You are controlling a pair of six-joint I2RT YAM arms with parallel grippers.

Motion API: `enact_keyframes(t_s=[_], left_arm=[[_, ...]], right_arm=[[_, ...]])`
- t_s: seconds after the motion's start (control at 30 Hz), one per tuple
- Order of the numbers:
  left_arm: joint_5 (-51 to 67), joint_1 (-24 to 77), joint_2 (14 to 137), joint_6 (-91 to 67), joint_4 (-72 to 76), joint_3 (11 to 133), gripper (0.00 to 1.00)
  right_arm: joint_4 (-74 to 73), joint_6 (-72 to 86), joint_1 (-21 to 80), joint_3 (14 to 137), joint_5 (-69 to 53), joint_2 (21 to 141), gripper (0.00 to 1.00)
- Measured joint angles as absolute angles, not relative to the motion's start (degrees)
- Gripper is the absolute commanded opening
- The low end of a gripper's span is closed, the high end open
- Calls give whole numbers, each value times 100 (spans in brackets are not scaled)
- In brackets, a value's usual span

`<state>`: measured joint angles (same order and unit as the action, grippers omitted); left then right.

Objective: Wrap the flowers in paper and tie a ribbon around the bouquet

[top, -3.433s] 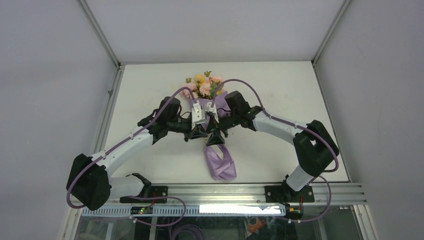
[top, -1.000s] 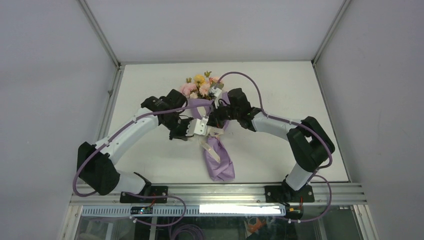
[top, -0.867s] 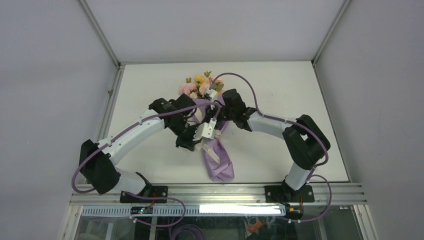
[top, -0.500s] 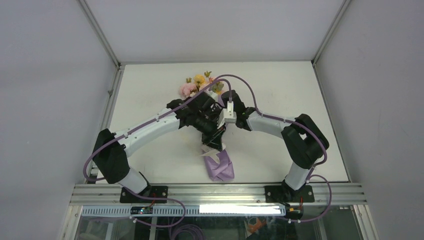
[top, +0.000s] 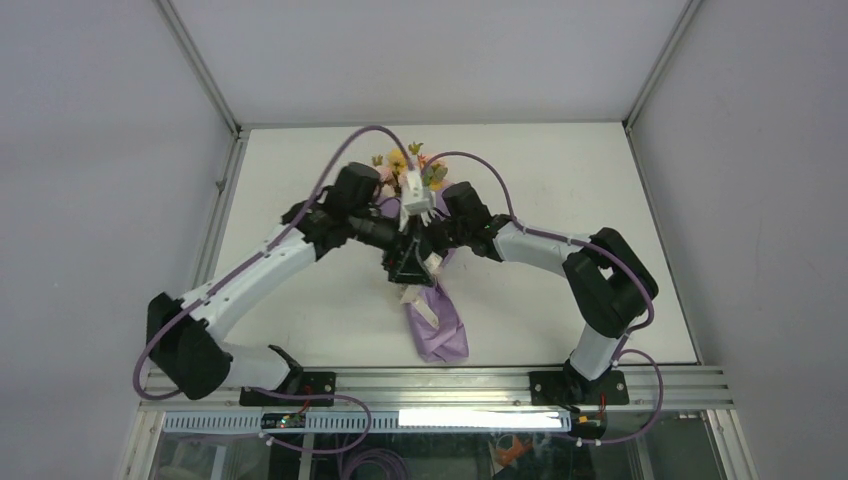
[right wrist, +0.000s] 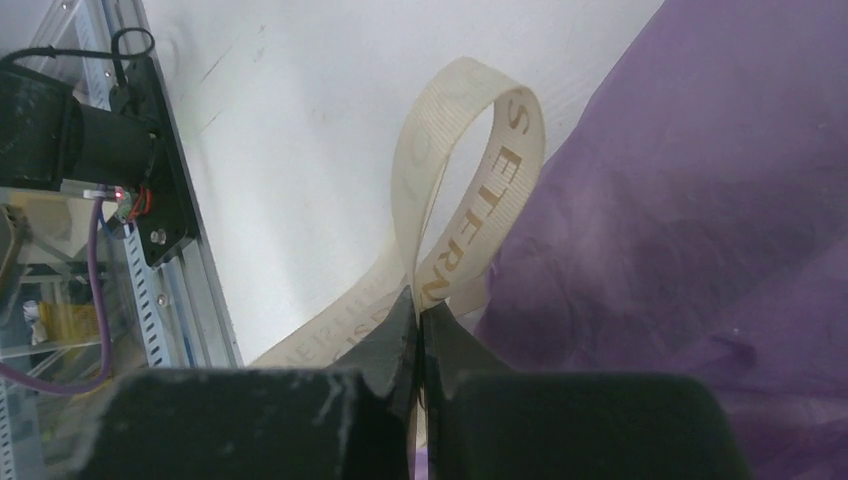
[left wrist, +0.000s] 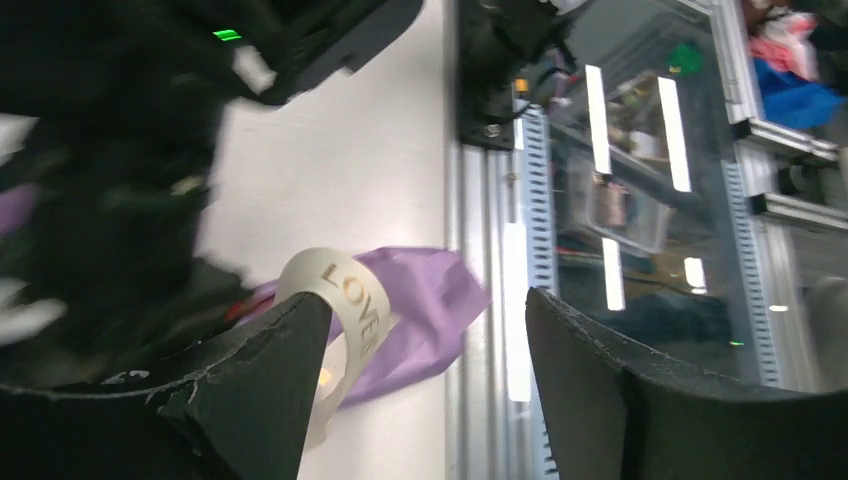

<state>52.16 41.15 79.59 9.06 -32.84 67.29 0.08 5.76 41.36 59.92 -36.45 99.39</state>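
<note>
The bouquet lies along the middle of the table, the flowers (top: pixel 400 162) at its far end and the lilac paper (top: pixel 441 330) tapering toward the near edge. Both grippers meet over its waist. My left gripper (top: pixel 404 272) (left wrist: pixel 425 312) stands open with nothing between its fingers. A loop of the cream ribbon (left wrist: pixel 348 300), printed with gold letters, curls right beside its left fingertip over the paper (left wrist: pixel 425 305). My right gripper (top: pixel 430 257) (right wrist: pixel 419 302) is shut on the ribbon (right wrist: pixel 470 150), which loops up beyond the tips next to the paper (right wrist: pixel 690 200). A ribbon end (top: pixel 421 303) lies on the cone.
An aluminium rail (top: pixel 440 383) with both arm bases runs along the near table edge. Grey enclosure walls stand to the left, right and back. The arms' purple cables (top: pixel 365 135) arc above the flowers.
My left arm swung across the bouquet toward the right arm, then pulled back, and its gripper went from shut to open, letting go of the ribbon. The right gripper closed on the ribbon.
</note>
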Motion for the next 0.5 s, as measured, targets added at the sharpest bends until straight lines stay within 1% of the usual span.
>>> enact_keyframes(t_s=[0.13,0.2,0.3,0.43,0.47,0.5], left_arm=[[5282,3214,7111,2296,-4099,6726,80],[5231,3234,6956,2838,-4510,6705,85],[4877,3599,7026,3387,-4884,6552,86],[4313,4410,7332,3876,-5214,6381,81],[4261,4486,7373,3929,-5260,6381,78],[4217,4501,7391,3959,-5282,6383,73]], right_arm=[[-45,360,4143,5992,-3645,9939,0],[-121,255,4145,5992,-3647,9939,0],[-242,106,4150,5994,-3647,9939,0],[-429,-56,4150,6014,-3647,9939,0],[-456,-89,4150,6023,-3645,9939,0],[-467,-117,4152,6027,-3647,9939,0]])
